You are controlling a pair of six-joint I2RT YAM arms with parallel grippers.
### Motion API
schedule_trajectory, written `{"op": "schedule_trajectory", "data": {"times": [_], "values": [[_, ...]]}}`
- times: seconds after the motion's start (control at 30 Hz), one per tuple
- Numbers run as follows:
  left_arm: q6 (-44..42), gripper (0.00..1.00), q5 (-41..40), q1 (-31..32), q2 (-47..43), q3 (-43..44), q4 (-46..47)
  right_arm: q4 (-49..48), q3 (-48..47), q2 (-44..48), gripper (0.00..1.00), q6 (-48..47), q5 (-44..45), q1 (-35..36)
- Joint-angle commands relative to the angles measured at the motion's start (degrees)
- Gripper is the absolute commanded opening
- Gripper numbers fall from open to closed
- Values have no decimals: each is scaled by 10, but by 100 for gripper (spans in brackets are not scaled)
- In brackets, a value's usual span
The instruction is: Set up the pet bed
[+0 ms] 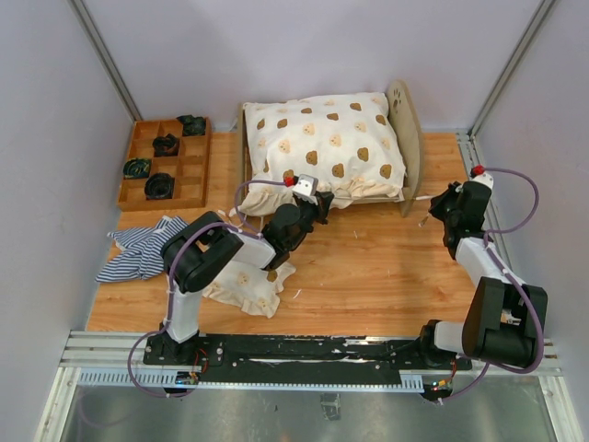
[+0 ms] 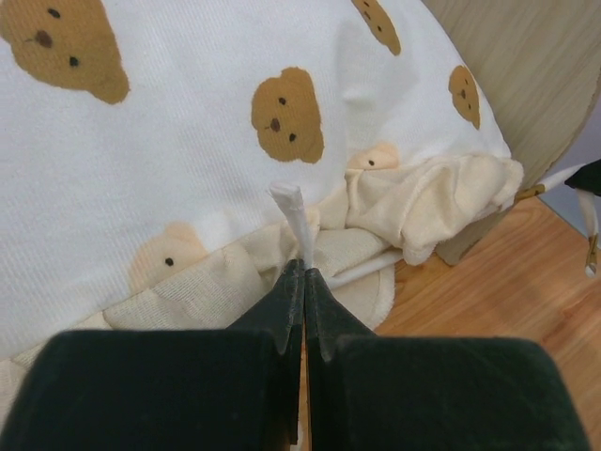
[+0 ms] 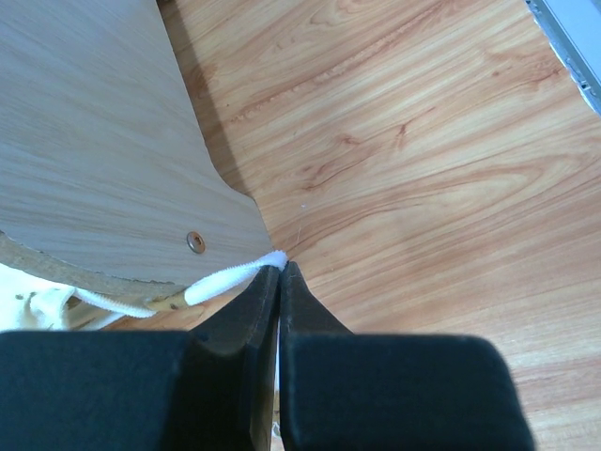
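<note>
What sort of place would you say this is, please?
Probably a robot lab's enclosed test cell: plain grey walls framed by metal struts, a wooden tabletop, and an aluminium mounting rail along its near edge.

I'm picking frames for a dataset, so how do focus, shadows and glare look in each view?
Top external: even light, soft shadows, sharp throughout, no harsh glare on the table. Left wrist: quilt bright and crisp, the dark fingers pinching its white tie soft-edged. Right wrist: wood grain crisp, the headboard throws a dark shadow, fingers on the white cord slightly blurred.
</note>
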State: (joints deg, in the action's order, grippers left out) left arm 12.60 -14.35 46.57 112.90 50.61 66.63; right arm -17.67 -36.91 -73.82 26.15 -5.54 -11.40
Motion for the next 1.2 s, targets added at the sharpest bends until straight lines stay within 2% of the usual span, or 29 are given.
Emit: {"op": "schedule_trajectory", "data": {"times": [0.0,0.13,0.27,0.33,0.4,0.43,0.53,0.6,0.7,0.83,0.97,1.0,1.13,1.17], "values": [[0,0,-54,-20,-20,-19,-24,2,1,18,0,-2,29,-18],[0,0,-48,-20,-24,-17,-23,11,1,20,0,-6,43,-19],[13,1,20,-18,-37,-24,-19,30,-9,24,0,-4,-15,-19],[15,17,41,-10,-51,-40,-5,60,-18,30,13,-8,-50,-18],[9,29,53,3,-66,-64,15,98,-25,39,26,-13,-60,-19],[7,31,65,9,-75,-80,32,115,-29,43,30,-16,-62,-19],[2,38,98,28,-107,-123,63,169,-44,57,38,-32,-84,-19],[-2,45,115,37,-129,-142,57,212,-58,70,39,-40,-111,-19],[-14,51,142,39,-157,-156,24,224,-55,105,39,-36,-135,-1],[-34,58,102,38,-178,-148,-45,211,-29,161,37,-8,-83,54],[0,78,82,11,-217,-119,-168,147,-6,188,35,1,-33,148],[8,80,79,5,-230,-117,-190,131,-6,184,35,-1,-30,172],[11,99,46,-17,-296,-120,-283,89,-37,134,35,-3,-58,239],[12,99,41,-23,-313,-121,-309,80,-48,119,35,-9,-70,253]]}}
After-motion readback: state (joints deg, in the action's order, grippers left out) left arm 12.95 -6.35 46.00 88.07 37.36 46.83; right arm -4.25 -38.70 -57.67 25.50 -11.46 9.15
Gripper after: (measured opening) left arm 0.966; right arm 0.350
